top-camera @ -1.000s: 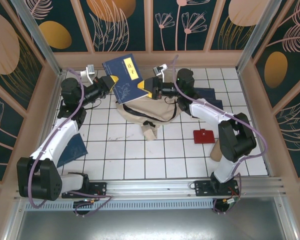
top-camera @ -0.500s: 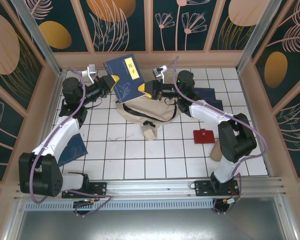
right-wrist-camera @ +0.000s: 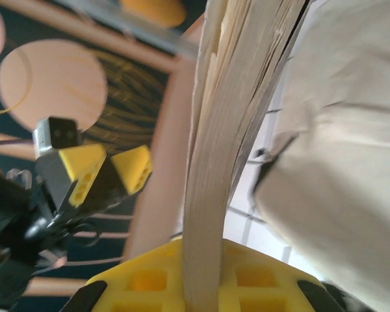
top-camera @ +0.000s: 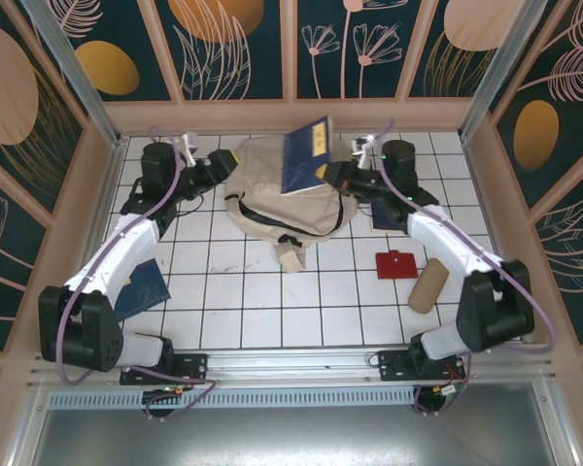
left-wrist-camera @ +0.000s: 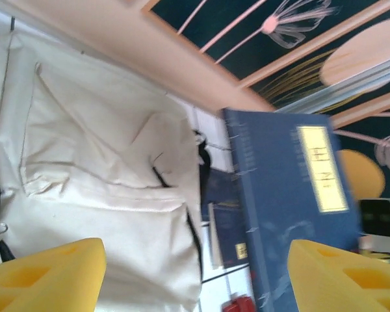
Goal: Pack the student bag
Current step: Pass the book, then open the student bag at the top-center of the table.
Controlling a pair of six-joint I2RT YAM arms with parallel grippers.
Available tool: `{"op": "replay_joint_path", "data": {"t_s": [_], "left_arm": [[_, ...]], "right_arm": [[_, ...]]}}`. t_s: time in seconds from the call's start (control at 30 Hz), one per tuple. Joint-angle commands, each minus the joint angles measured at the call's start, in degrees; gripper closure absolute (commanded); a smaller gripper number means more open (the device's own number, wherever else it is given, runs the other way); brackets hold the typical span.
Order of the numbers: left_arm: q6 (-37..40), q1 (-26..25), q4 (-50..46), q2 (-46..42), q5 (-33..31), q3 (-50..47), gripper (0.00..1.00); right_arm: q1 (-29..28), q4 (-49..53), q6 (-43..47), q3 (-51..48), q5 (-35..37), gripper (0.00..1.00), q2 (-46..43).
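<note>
From above we see the right gripper (top-camera: 332,173) holding a blue book (top-camera: 306,155) tilted over the bag (top-camera: 282,199), which lies far-middle on the table (top-camera: 243,291). Its wrist view adds the page edges pinched between yellow fingers (right-wrist-camera: 162,257). The left gripper (left-wrist-camera: 195,273) is spread wide and empty, beside the bag. We note a red piece (top-camera: 396,264) and a tan roll (top-camera: 428,286) on the right. A second blue book (top-camera: 141,289) lies partly under the left arm.

We note the right gripper (top-camera: 334,171) holding the navy book (top-camera: 306,155) tilted over the student bag (top-camera: 272,199), far centre; left gripper (top-camera: 217,163) just left of it.
</note>
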State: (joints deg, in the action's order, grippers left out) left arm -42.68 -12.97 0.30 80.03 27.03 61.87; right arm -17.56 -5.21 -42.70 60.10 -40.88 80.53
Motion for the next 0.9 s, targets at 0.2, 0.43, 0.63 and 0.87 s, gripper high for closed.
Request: {"op": "replay_joint_path", "data": {"t_s": [0.2,0.43,0.63,0.87], "left_arm": [[36.2,-19.0,-17.7,9.4,-13.5,11.4,0.21],[56.6,-28.2,-25.2,16.2,-18.6,17.8,0.14],[62.7,-30.0,-35.7,25.1,-20.6,24.1,0.13],[62.8,-30.0,-38.7,33.1,-25.4,30.7,0.17]], "right_arm": [[15.7,18.6,11.8,-5.8,6.8,1.0,-13.5],[22.2,19.9,12.2,-7.4,4.6,1.0,-16.3],[25.1,20.4,12.1,-7.9,3.0,1.0,-16.9],[25.7,19.8,11.6,-8.1,2.1,1.0,-17.5]]}}
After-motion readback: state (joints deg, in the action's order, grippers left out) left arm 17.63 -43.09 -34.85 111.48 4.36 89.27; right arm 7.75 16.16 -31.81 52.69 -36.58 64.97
